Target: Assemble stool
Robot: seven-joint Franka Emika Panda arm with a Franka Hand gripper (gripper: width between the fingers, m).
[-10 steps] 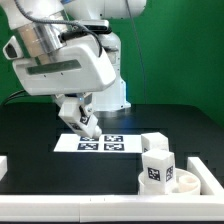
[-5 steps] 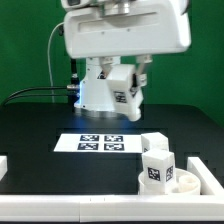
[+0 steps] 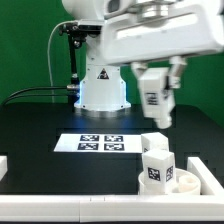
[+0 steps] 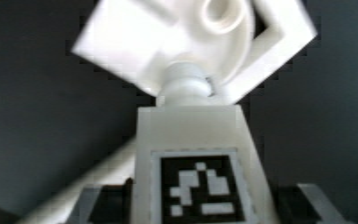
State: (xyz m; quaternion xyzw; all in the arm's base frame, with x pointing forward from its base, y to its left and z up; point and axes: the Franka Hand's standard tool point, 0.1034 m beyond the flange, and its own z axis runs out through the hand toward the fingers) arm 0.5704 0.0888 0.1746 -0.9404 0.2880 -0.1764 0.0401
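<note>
Above the seat [image 3: 185, 180] on the tabletop [image 3: 40, 120], I see my jaws clamped on a tagged leg [image 3: 155, 98], held upright.

A short chunky white plastic stool leg [image 3: 156, 100] with a black-and-white square marker tag on its face hung upright, clamped between the fingers of the gripper [image 3: 157, 92], clear of the table. In the wrist view that leg [image 4: 195, 150] stretched away from the gripper toward the seat, its round peg tip foremost. The white plastic round shallow disc seat [image 3: 186, 181] lay flat on the table, below the gripper. Two more chunky white tagged legs [image 3: 155, 162] stood upright in the seat, directly beneath the held leg
</note>
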